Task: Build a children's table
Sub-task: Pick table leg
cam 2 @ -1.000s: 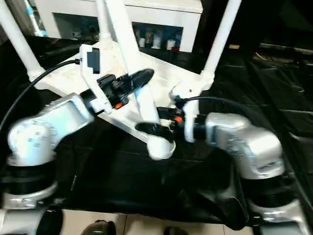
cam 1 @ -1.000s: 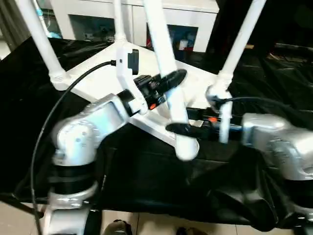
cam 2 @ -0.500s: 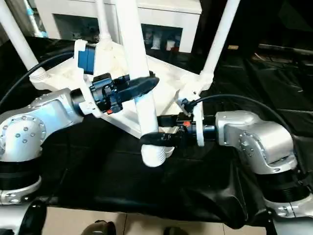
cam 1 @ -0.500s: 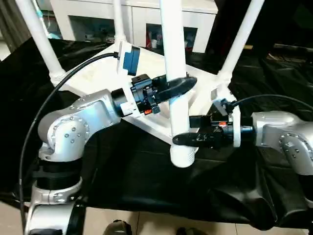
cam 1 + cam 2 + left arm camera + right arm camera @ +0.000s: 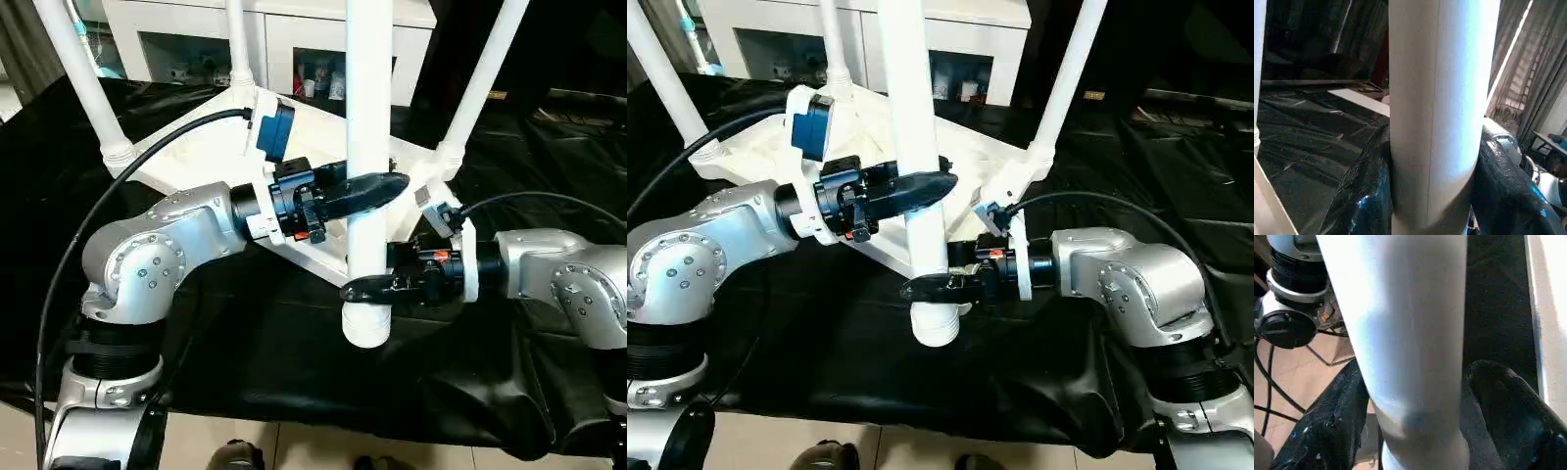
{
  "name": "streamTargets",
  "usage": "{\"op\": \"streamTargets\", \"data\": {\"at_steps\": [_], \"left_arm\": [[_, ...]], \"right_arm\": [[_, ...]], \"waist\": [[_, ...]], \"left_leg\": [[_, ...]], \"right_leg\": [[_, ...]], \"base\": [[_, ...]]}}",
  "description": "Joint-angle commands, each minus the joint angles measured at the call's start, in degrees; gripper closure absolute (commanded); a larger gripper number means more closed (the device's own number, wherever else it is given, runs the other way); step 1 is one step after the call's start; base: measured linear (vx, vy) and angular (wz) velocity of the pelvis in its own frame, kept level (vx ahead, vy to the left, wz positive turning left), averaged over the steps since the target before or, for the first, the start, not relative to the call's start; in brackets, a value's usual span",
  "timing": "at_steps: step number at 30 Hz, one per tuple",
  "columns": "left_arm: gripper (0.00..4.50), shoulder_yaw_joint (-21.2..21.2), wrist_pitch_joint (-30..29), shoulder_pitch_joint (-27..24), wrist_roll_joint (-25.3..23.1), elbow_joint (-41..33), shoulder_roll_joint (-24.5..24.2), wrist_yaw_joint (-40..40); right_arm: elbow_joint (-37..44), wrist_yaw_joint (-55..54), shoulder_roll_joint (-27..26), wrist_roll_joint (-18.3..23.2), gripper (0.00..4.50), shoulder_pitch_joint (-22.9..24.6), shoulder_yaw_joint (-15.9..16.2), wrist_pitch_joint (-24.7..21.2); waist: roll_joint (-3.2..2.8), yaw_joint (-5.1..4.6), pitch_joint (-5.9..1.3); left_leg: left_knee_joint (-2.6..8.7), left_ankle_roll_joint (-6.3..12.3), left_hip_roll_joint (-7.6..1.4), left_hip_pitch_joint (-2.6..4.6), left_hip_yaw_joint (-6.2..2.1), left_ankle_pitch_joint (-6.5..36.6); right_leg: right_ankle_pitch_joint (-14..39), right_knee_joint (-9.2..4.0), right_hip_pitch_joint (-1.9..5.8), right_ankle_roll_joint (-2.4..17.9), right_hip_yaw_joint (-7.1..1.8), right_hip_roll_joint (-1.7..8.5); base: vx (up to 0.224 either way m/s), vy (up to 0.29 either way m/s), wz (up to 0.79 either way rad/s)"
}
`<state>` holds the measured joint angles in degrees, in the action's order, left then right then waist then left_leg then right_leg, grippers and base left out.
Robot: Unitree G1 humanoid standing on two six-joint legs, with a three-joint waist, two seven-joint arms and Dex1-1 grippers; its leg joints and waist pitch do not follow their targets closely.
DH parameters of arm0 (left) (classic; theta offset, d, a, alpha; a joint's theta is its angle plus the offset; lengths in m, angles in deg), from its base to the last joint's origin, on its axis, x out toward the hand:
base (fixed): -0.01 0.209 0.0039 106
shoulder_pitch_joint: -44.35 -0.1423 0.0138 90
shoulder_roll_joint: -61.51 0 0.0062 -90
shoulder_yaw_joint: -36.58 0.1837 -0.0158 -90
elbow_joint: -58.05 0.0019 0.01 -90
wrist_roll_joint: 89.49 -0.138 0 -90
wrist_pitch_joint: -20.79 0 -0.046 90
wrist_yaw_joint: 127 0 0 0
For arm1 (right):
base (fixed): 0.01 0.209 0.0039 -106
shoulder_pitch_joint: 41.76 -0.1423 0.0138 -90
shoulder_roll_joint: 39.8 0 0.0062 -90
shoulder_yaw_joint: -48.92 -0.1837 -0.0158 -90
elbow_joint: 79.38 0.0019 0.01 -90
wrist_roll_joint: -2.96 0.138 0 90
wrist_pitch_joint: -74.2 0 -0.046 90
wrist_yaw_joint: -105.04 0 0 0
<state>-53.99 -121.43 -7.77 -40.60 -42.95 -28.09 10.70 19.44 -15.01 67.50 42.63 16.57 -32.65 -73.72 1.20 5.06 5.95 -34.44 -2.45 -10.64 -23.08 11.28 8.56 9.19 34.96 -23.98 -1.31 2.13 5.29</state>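
Standing upright now after a tilt, the fourth leg (image 5: 369, 147) stays clamped by left gripper (image 5: 364, 191) and right gripper (image 5: 367, 287), beside the table top (image 5: 211, 162); insertion remains.

Work surface draped in black sheeting (image 5: 294, 382) — upturned white table top (image 5: 211, 147) lying directly on it.

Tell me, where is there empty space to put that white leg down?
Free: the black cloth in front of the upside-down table top, below the held leg, and the cloth at far right past the right arm. Crowded: the top itself, with three legs standing in its corners and the left gripper and right gripper clamping the fourth.
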Motion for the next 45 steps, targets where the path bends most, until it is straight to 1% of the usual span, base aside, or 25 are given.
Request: {"op": "streamTargets", "data": {"at_steps": [1, 4, 10, 11, 14, 15, 16, 17, 20, 22, 31, 33, 34, 35, 36, 37, 38, 39, 40, 41, 42, 43, 44, 45], "left_arm": [[2.70, 0.9, 1.0, 1.1, -0.2, -0.3, -0.4, -0.8], [2.70, 0.9, 1.4, 1.2, -0.7, 0.1, -0.6, -1.1], [2.70, 1.0, 1.5, 1.2, -0.9, 0.3, -0.6, -1.3], [2.70, 0.9, 1.6, 1.3, -1.0, 0.4, -0.5, -1.3], [2.70, 1.2, 1.8, 1.2, -1.0, 0.4, -0.6, -1.4], [2.70, 1.2, 1.8, 1.2, -0.9, 0.4, -0.6, -1.4], [2.70, 1.2, 1.7, 1.2, -0.9, 0.4, -0.6, -1.6], [2.70, 1.3, 1.7, 1.2, -0.8, 0.4, -0.7, -1.6], [2.70, 1.4, 1.8, 1.1, -0.9, 0.4, -0.7, -1.7], [2.70, 1.5, 1.8, 1.1, -0.9, 0.3, -0.7, -1.6], [2.71, 1.6, 2.0, 0.9, -0.9, 0.2, -0.7, -1.6], [2.71, 1.6, 2.2, 0.9, -1.2, 0.2, -0.7, -1.4], [2.71, 1.2, 2.4, 1.0, -1.6, 0.4, -0.4, -0.1], [2.71, 1.1, 2.4, 1.0, -1.7, 0.5, -0.2, 0.4], [2.36, -0.6, 1.5, 1.3, -0.3, 1.4, 1.1, 2.5], [2.01, -1.8, 1.2, 1.4, 1.2, 1.7, 1.9, 2.9], [2.01, -2.7, 1.0, 1.5, 2.5, 1.9, 2.4, 2.9], [2.01, -3.3, 1.1, 1.4, 3.2, 1.9, 2.9, 3.1], [1.98, -4.4, 2.9, 1.2, 3.2, 2.4, 4.1, 3.9], [1.78, -4.9, 4.6, 0.9, 2.9, 2.6, 4.7, 4.0], [1.78, -5.8, 7.0, 0.0, 2.9, 3.1, 5.9, 3.9], [1.55, -6.6, 7.7, -0.4, 3.4, 3.5, 6.6, 4.1], [1.55, -7.8, 8.6, -0.5, 4.4, 4.1, 7.7, 4.7], [1.54, -10.4, 10.5, -0.6, 6.6, 5.4, 9.9, 6.0]], "right_arm": [[0.9, 0.2, 0.0, 0.4, 1.11, -0.9, 0.2, -0.2], [1.1, 0.2, 0.2, -0.6, 1.11, -0.8, 1.1, 0.9], [1.4, 0.0, 0.1, -1.2, 1.11, -0.5, 1.4, 1.7], [1.5, 0.0, 0.0, -1.1, 1.38, -0.4, 1.5, 1.8], [1.5, 0.1, -0.1, -1.1, 1.51, -0.3, 1.4, 1.8], [1.5, 0.0, -0.2, -1.1, 1.65, -0.3, 1.4, 1.9], [1.5, -0.1, -0.2, -1.0, 1.65, -0.3, 1.4, 2.0], [1.4, -0.1, -0.2, -1.0, 1.80, -0.3, 1.4, 2.0], [1.2, -0.2, -0.5, -1.0, 1.97, -0.3, 1.2, 2.2], [1.2, -0.1, -0.6, -1.0, 2.32, -0.3, 1.2, 2.3], [1.0, -0.2, -0.9, -1.0, 2.52, -0.2, 0.9, 2.5], [0.9, -0.2, -0.9, -1.1, 2.53, -0.1, 0.9, 2.6], [0.9, -0.4, -1.0, -1.0, 2.53, -0.1, 0.8, 2.7], [0.9, -0.4, -1.0, -1.0, 2.53, -0.1, 0.7, 2.7], [0.9, -0.8, -1.2, -0.9, 2.53, 0.1, 0.3, 2.8], [0.9, -1.1, -1.4, -0.9, 2.53, 0.2, 0.0, 2.9], [0.9, -1.4, -1.6, -0.9, 2.54, 0.3, -0.3, 3.0], [1.0, -1.6, -1.7, -0.9, 2.56, 0.5, -0.5, 3.1], [1.0, -2.3, -2.1, -0.9, 2.58, 0.7, -1.2, 3.4], [0.9, -3.0, -2.5, -0.8, 2.61, 0.8, -1.8, 3.6], [0.7, -4.6, -3.6, -0.3, 2.61, 0.9, -3.5, 3.9], [0.6, -5.5, -4.3, 0.1, 2.63, 0.9, -4.4, 4.0], [0.6, -5.8, -4.6, 0.5, 2.63, 1.0, -5.1, 4.0], [0.6, -6.5, -5.2, 1.3, 2.63, 1.0, -6.3, 3.8]], "waist": [[0.32, 0.00, -4.71], [0.33, -0.02, -4.68], [0.30, -0.03, -4.70], [0.26, -0.05, -4.69], [0.34, -0.05, -4.70], [0.33, -0.05, -4.72], [0.30, -0.04, -4.70], [0.30, -0.05, -4.67], [0.29, -0.06, -4.66], [0.27, -0.08, -4.65], [0.34, -0.06, -4.68], [0.17, -0.02, -4.71], [0.30, -0.09, -4.69], [0.30, -0.09, -4.69], [0.23, -0.06, -4.74], [0.27, -0.06, -4.71], [0.35, -0.02, -4.73], [0.42, 0.00, -4.94], [0.34, 0.01, -4.93], [0.25, 0.09, -5.01], [-0.12, 0.13, -5.14], [-0.08, 0.06, -5.20], [-0.08, 0.06, -5.20], [-0.23, 0.12, -5.30]], "left_leg": [[4.12, -1.63, -1.86, 1.79, -0.91, 13.8], [4.13, -1.75, -1.85, 1.79, -0.90, 13.9], [4.12, -1.90, -1.84, 1.77, -0.90, 13.9], [4.13, -1.86, -1.84, 1.78, -0.92, 13.9], [4.10, -1.68, -1.84, 1.74, -0.90, 13.7], [4.09, -1.65, -1.83, 1.72, -0.91, 13.6], [4.11, -1.64, -1.85, 1.76, -0.90, 13.6], [4.11, -1.66, -1.84, 1.77, -0.90, 13.7], [4.10, -1.64, -1.84, 1.80, -0.89, 14.0], [4.15, -1.78, -1.87, 1.81, -0.93, 14.1], [4.14, -1.81, -1.85, 1.81, -0.91, 14.1], [4.14, -1.84, -1.85, 1.77, -0.95, 13.9], [4.12, -1.79, -1.81, 1.76, -0.90, 14.0], [4.12, -1.79, -1.81, 1.76, -0.90, 14.0], [4.09, -1.83, -1.89, 1.80, -0.91, 14.0], [4.06, -1.86, -1.83, 1.75, -0.88, 14.1], [4.01, -1.82, -1.76, 1.72, -0.84, 13.9], [3.94, -1.79, -1.75, 1.69, -0.85, 13.7], [3.96, -1.75, -1.81, 1.68, -0.86, 13.5], [3.95, -1.63, -1.83, 1.70, -0.92, 13.5], [3.92, -1.52, -1.79, 1.64, -0.94, 13.4], [3.95, -1.63, -1.75, 1.58, -0.92, 13.5], [3.95, -1.63, -1.75, 1.58, -0.92, 13.5], [3.90, -1.70, -1.75, 1.69, -0.90, 13.7]], "right_leg": [[16.3, -3.92, 2.47, 11.0, -1.74, 2.08], [16.6, -3.94, 2.45, 10.8, -1.75, 2.09], [16.3, -3.89, 2.46, 10.8, -1.77, 2.08], [16.1, -3.86, 2.47, 10.9, -1.76, 2.05], [15.8, -3.84, 2.50, 11.0, -1.75, 2.07], [15.7, -3.81, 2.54, 11.1, -1.75, 2.09], [15.7, -3.80, 2.50, 11.1, -1.75, 2.06], [15.8, -3.82, 2.48, 11.1, -1.74, 2.04], [16.2, -3.89, 2.44, 11.0, -1.76, 2.07], [16.3, -3.86, 2.45, 11.0, -1.74, 2.04], [16.6, -3.90, 2.44, 10.7, -1.76, 2.06], [16.1, -3.81, 2.47, 10.9, -1.74, 2.06], [16.0, -3.85, 2.47, 10.9, -1.74, 2.01], [16.0, -3.85, 2.47, 10.9, -1.74, 2.01], [15.7, -3.78, 2.49, 11.1, -1.77, 2.06], [15.7, -3.78, 2.49, 11.2, -1.76, 2.04], [15.6, -3.86, 2.52, 11.4, -1.75, 2.08], [15.5, -3.78, 2.67, 11.5, -1.71, 2.10], [15.0, -3.84, 2.66, 11.9, -1.66, 2.10], [14.9, -3.87, 2.68, 11.8, -1.65, 2.13], [14.5, -3.88, 2.73, 11.9, -1.66, 2.18], [14.0, -3.92, 2.77, 12.0, -1.56, 2.12], [14.0, -3.92, 2.77, 12.0, -1.56, 2.12], [13.3, -3.82, 2.80, 12.3, -1.58, 2.05]], "base": [[0.000, 0.000, 0.00], [0.000, 0.000, 0.00], [0.000, 0.000, 0.00], [0.000, 0.000, 0.00], [0.000, 0.000, 0.00], [0.000, 0.000, 0.00], [0.000, 0.000, 0.00], [0.000, 0.000, 0.00], [0.000, 0.000, 0.00], [0.000, 0.000, 0.00], [0.000, 0.000, 0.00], [0.000, 0.000, 0.00], [0.000, 0.000, 0.00], [0.000, 0.000, 0.00], [0.000, 0.000, 0.00], [0.000, 0.000, 0.00], [0.000, 0.000, 0.00], [0.000, 0.000, 0.00], [0.000, 0.000, 0.00], [0.000, 0.000, 0.00], [0.000, 0.000, 0.00], [0.000, 0.000, 0.00], [0.000, 0.000, 0.00], [0.000, 0.000, 0.00]]}}
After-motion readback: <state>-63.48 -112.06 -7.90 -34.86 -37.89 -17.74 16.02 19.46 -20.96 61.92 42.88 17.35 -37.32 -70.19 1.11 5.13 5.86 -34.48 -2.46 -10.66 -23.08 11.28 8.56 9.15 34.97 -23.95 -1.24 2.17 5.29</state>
